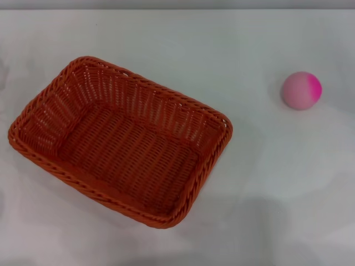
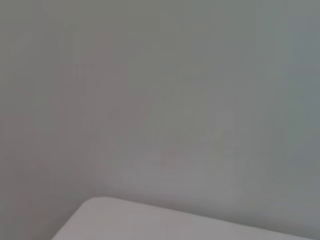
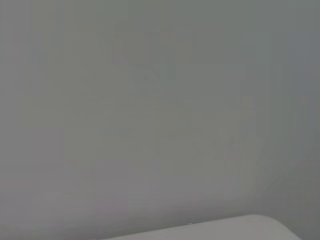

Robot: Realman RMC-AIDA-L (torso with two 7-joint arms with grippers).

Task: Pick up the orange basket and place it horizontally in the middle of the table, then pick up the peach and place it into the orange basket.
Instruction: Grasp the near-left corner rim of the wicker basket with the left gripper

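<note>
- Starting from the hands: neither gripper is seen in any view, so whether the fingers are spread or pressed together cannot be told; both wrist views are filled by a plain grey surface with only a pale rounded corner at the edge.
- Out on the table (image 1: 260,33), the orange basket (image 1: 119,141) is found on the robot's left half, sitting askew, its long side running diagonally, not level across the view.
- Nothing is held inside the basket; it is judged that the first step has not been done.
- Well apart on the right, toward the far side, the peach (image 1: 301,90) is resting alone, magenta blush turned right.
- Risk one, as judged: the basket's sloping woven wall could be slipped off if only the braided rim is pinched, and the basket could be swung or left still tilted.
- Risk two: being round, the peach could be nudged and rolled away by an off-centre approach.
- Risk three: were the basket dragged rightward carelessly, the peach might be struck.
</note>
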